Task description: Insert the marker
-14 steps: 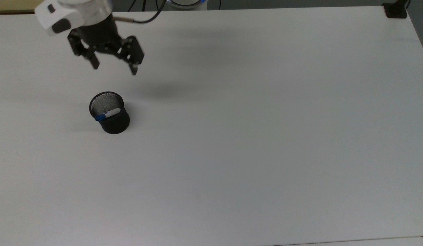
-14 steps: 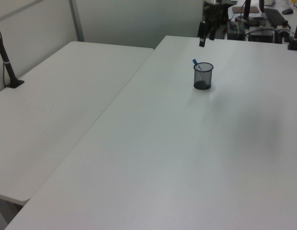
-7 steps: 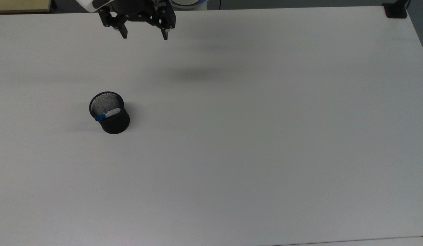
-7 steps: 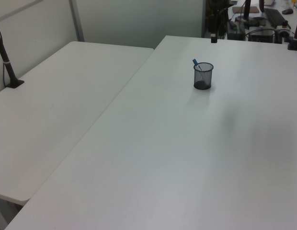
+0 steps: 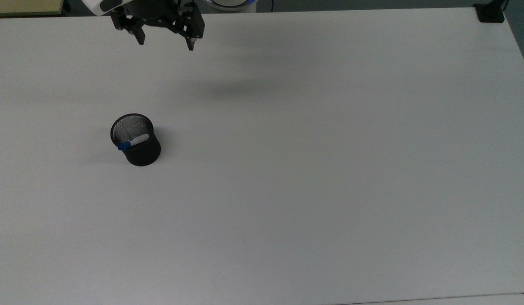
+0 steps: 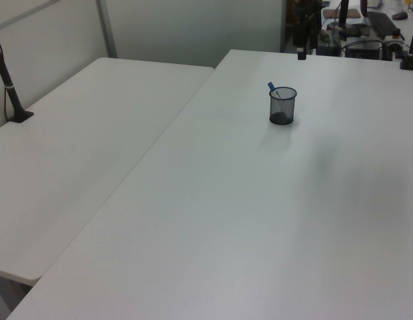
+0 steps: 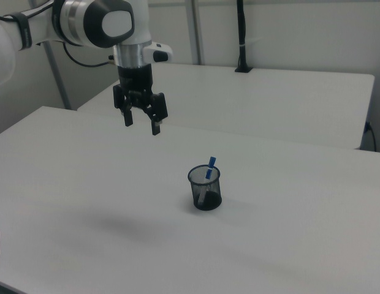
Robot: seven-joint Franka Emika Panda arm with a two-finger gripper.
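Our marker (image 5: 133,141) stands inside the cup (image 5: 137,146), left of centre in the top view; our gripper (image 5: 164,42), released and empty at the upper left, need only retreat.

I read the desk (image 5: 313,178) as a smooth, matt white laminate with soft shadows and no glare. The cup (image 5: 139,148) is black wire mesh, fine enough to see through in the right view. The marker (image 5: 134,141) has a smooth plastic barrel, white, with a blue cap. The hand (image 5: 165,42) looks matt black; the arm housing (image 7: 110,24) above is glossy white plastic.
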